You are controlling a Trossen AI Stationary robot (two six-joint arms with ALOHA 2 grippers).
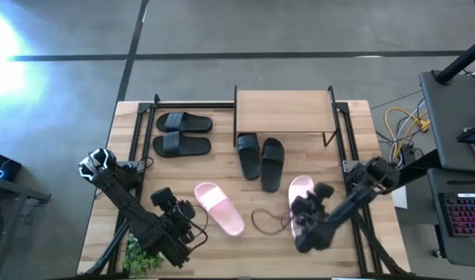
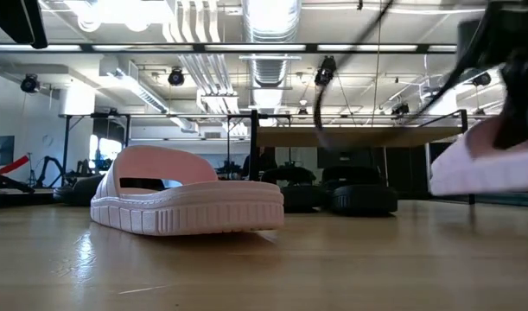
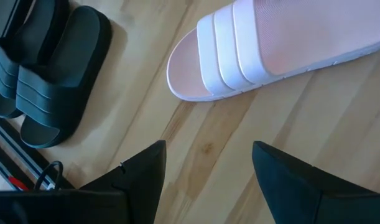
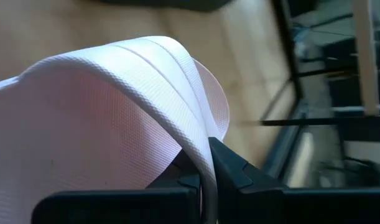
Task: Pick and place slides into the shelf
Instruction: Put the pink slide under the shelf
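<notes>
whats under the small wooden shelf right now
In the low view, black slide sandals sit on the table beneath the light wooden plank-topped shelf. From above, the plank covers whatever lies directly under it.

1. A white glare is washing out the grey floor (image 1: 35, 47) at the high view's upper left corner; the light wooden tabletop (image 1: 221, 167) is lying evenly lit with soft shadows.
2. Ceiling lamps (image 2: 272, 13) are blooming bright in the low view; the near pale pink slide sandal (image 2: 181, 203) is blurring slightly.
3. The pale pink ribbed strap (image 4: 115, 106) is filling the right wrist view; the background is smearing out of focus.
</notes>
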